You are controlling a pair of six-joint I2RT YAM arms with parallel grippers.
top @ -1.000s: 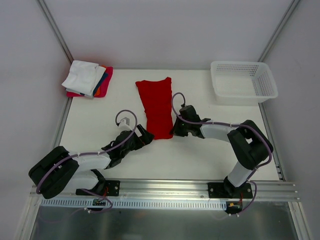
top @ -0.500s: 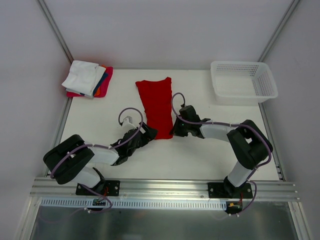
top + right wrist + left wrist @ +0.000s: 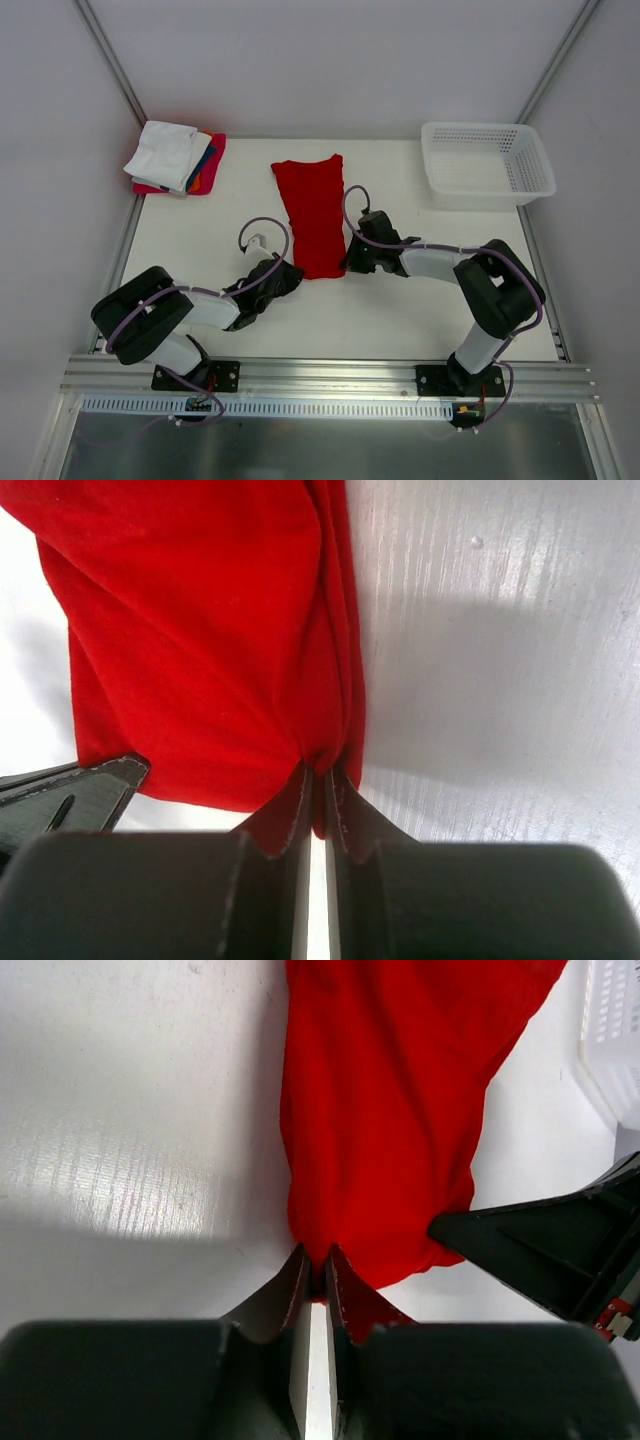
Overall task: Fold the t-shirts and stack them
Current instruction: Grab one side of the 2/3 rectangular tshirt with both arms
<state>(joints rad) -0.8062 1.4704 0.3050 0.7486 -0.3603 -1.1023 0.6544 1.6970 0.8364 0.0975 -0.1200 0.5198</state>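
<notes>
A white table (image 3: 420,310) sits between pale grey walls with metal corner posts. The red shirt (image 3: 315,210) lies flat mid-table as a long strip running away from the arms. Only the top view shows the whole mesh basket (image 3: 485,127) at the far right corner and the stack (image 3: 170,155) of folded shirts, white uppermost, at the far left. The wrist views show the grips. The left gripper (image 3: 313,1265) pinches the strip's near left corner and the right gripper (image 3: 318,780) its near right corner. Each pair of 2 fingers is tight on cloth.
</notes>
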